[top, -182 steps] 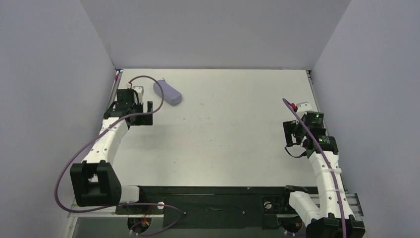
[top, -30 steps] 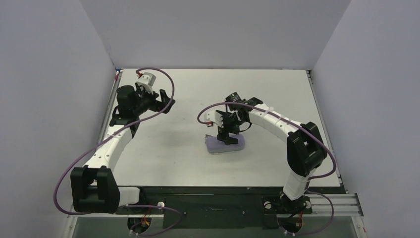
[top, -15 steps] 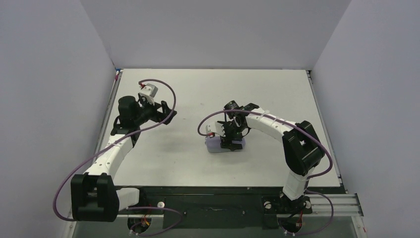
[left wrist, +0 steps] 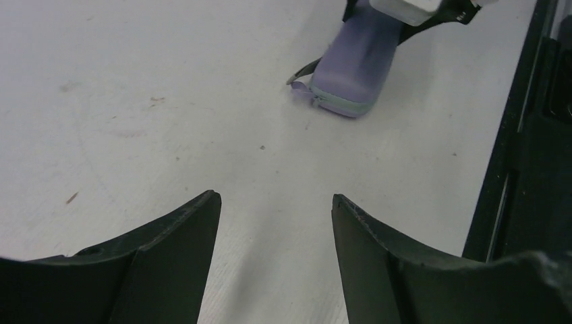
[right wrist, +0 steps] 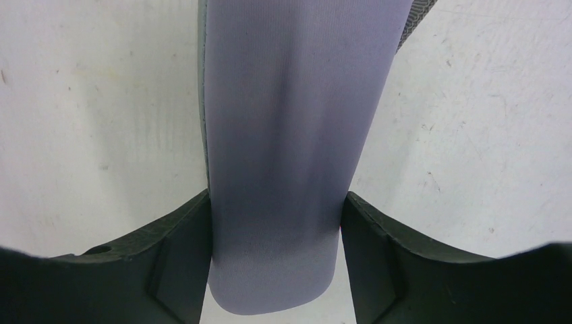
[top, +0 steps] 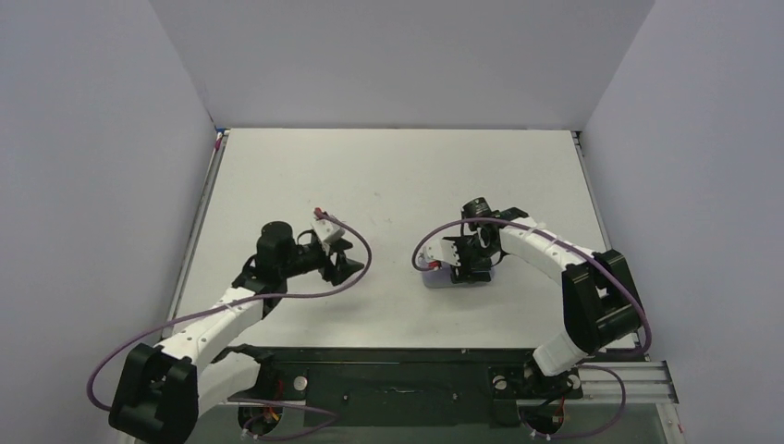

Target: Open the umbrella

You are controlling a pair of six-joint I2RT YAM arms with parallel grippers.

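Note:
The umbrella itself is out of view. A lavender oval clamshell case (top: pixel 442 278) lies closed on the white table (top: pixel 388 166), right of centre and near the front. My right gripper (top: pixel 468 263) comes down on it from above. In the right wrist view the case (right wrist: pixel 290 121) fills the gap, and the right gripper (right wrist: pixel 276 196) is shut on its two long sides. My left gripper (top: pixel 346 265) is open and empty, well above the table left of the case and pointing at it. In the left wrist view (left wrist: pixel 275 196) the case (left wrist: pixel 357 64) lies ahead, apart from my fingers.
A black strap (left wrist: pixel 303 69) sticks out from the case's near end, by its zip. The black front rail (left wrist: pixel 512 155) runs along the table's near edge, close to the case. Grey walls enclose the table on three sides.
My left arm has swung from the left side of the table to just left of centre and now faces the case. My right gripper has moved right with the case in it.

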